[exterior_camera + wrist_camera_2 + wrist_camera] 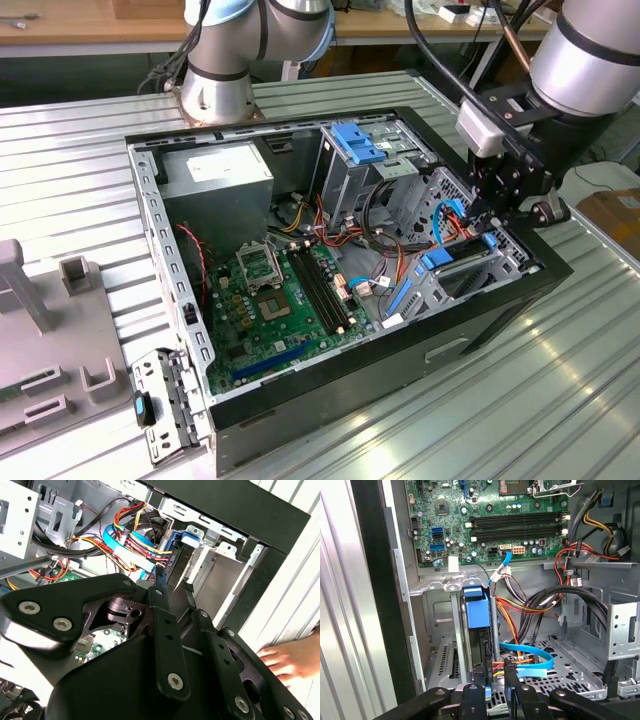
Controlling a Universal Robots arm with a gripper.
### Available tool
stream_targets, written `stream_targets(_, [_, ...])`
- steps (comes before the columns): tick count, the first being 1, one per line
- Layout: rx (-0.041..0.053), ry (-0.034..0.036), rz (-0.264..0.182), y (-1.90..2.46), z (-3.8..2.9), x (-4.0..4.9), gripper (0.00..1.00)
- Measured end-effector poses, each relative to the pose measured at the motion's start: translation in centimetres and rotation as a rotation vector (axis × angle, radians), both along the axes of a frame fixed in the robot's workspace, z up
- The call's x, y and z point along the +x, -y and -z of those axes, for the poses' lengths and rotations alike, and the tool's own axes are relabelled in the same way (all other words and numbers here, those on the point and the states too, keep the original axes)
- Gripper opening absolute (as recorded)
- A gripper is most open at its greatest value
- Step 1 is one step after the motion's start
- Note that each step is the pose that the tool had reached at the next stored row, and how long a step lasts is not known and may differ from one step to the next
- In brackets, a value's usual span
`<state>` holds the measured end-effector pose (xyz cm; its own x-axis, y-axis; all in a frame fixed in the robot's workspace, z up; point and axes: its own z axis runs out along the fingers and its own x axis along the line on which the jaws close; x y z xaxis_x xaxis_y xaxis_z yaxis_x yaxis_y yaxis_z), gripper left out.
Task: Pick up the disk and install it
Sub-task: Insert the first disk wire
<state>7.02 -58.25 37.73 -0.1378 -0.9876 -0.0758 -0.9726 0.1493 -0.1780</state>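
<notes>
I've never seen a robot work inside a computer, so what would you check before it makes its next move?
1. Case open, inside reachable: ok.
2. Disk standing on edge in its metal bay: ok. Fully seated: cannot tell.
3. Gripper lined up at the disk's end: ok.
4. Cables out of the way: not ok. The blue cable and the wires lie right beside the gripper.
5. People at a safe distance: not ok. A hand rests beside the case, close to the arm.
</notes>
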Motion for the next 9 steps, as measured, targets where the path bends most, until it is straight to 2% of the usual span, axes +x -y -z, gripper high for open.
stream_targets(9, [0.0000, 0.0000, 0.000, 0.00, -0.15, 0.00, 0.29])
